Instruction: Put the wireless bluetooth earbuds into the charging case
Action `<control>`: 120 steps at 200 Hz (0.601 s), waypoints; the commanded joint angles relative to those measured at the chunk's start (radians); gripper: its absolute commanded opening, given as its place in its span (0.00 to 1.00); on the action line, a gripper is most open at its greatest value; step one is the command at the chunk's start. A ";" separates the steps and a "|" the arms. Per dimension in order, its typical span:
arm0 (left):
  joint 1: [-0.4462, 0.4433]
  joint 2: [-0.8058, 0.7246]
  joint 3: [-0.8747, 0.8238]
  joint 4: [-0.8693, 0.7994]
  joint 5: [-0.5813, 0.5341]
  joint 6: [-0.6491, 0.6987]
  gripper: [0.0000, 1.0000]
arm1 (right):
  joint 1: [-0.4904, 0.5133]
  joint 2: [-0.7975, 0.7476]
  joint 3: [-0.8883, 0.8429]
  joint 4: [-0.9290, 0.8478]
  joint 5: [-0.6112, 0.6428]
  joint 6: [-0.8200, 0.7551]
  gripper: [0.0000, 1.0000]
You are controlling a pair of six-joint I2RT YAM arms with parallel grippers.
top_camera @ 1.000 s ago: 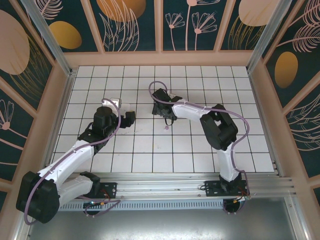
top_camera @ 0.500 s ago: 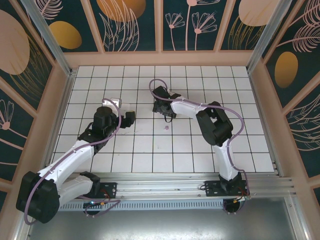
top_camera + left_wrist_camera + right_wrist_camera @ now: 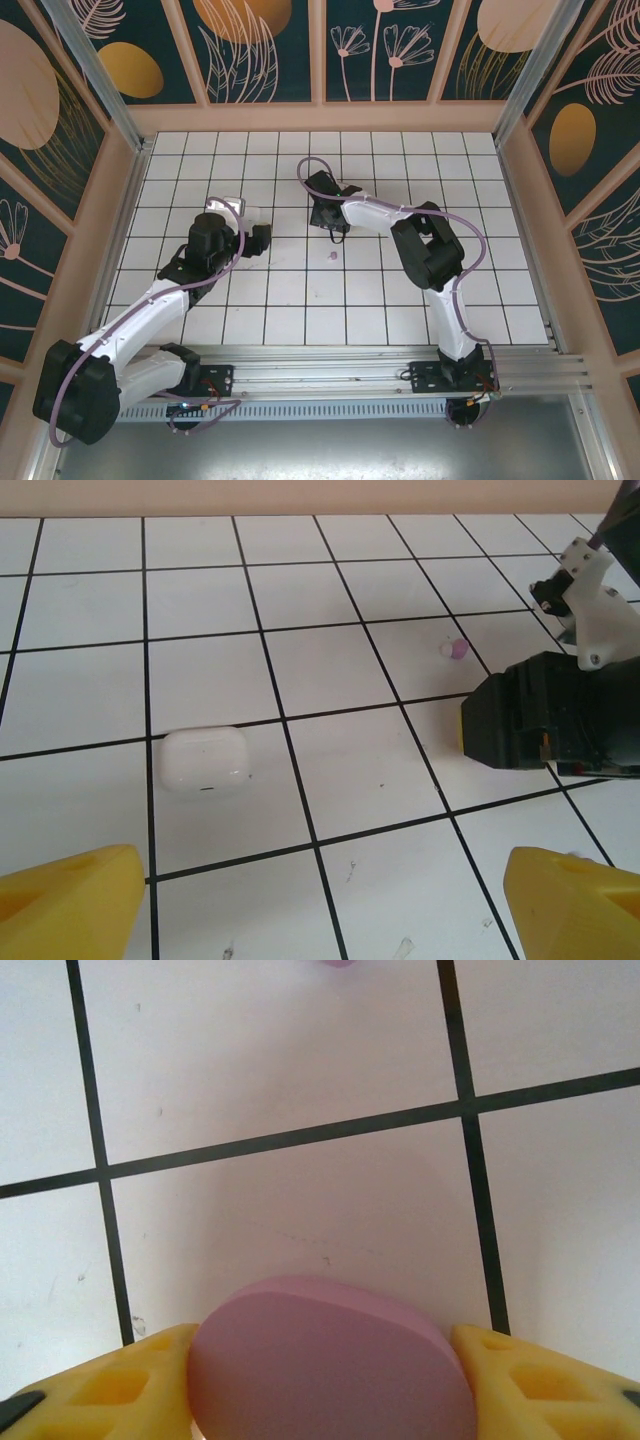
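My right gripper (image 3: 322,1385) is shut on a lilac charging case (image 3: 330,1330), its yellow fingers (image 3: 120,1380) pressed against both sides of it, low over the tiles near the table's middle (image 3: 330,218). A tiny lilac earbud (image 3: 333,256) lies on the tiles just in front of that gripper, also seen in the left wrist view (image 3: 455,649). A white charging case (image 3: 205,760), closed, lies flat on a tile ahead of my left gripper (image 3: 320,910), which stands open and empty, left of centre in the top view (image 3: 250,225).
The right arm's black wrist body (image 3: 550,725) sits close on the right of the left wrist view. A wooden frame (image 3: 320,118) walls the white tiled floor (image 3: 400,300) at the back and both sides.
The right gripper has shifted slightly back and left, away from the lilac earbud, and its jaws have come together onto the lilac case. The left arm has stayed still.
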 commanded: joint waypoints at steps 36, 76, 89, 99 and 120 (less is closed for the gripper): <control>0.006 -0.070 -0.071 0.180 0.214 0.127 0.89 | -0.003 -0.072 0.012 -0.049 -0.026 -0.116 0.45; 0.006 -0.158 -0.121 0.340 0.406 0.203 0.86 | -0.010 -0.255 -0.030 -0.084 -0.082 -0.195 0.44; 0.006 -0.162 -0.113 0.352 0.485 0.248 0.84 | -0.010 -0.312 -0.024 -0.125 -0.115 -0.231 0.44; 0.006 -0.163 -0.116 0.380 0.553 0.289 0.84 | -0.010 -0.354 -0.018 -0.159 -0.152 -0.259 0.44; 0.002 -0.147 -0.114 0.440 0.660 0.332 0.83 | -0.008 -0.430 -0.006 -0.236 -0.216 -0.300 0.44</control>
